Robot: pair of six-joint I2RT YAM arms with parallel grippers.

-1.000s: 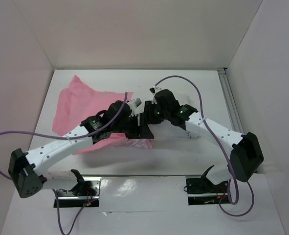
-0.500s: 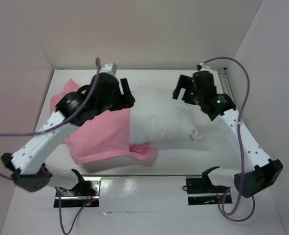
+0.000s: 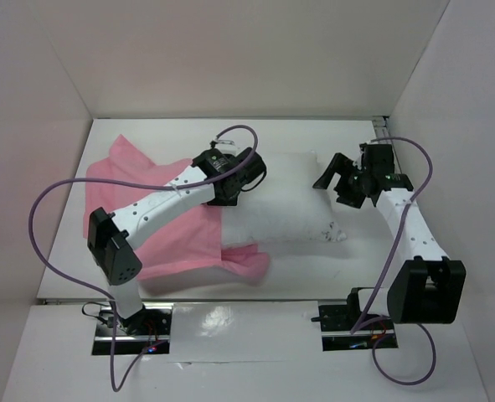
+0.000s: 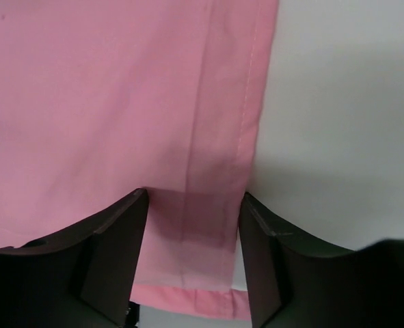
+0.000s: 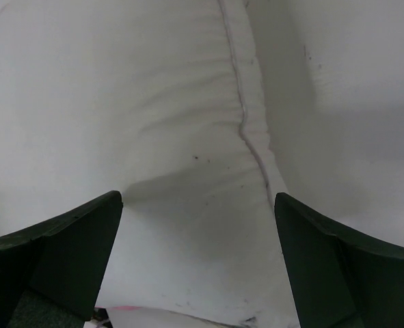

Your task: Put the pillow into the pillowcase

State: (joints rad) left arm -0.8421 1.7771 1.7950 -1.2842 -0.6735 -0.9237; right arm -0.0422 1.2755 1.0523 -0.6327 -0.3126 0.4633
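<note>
Pillow (image 3: 289, 213) is lying at the pillowcase (image 3: 176, 243) mouth as left hand (image 4: 195, 195) and right hand (image 5: 198, 197), both spread, are dropping back to regrasp.

one pillow (image 3: 291, 208), one pillowcase (image 3: 176, 243), one left end effector (image 3: 254, 171), one right end effector (image 3: 331, 186)

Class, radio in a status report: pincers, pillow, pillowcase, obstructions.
Left pincer open, straddling pillowcase hem. Right pincer open over pillow. Pillow's left end covered by pillowcase, right end exposed. Nothing blocking.
</note>
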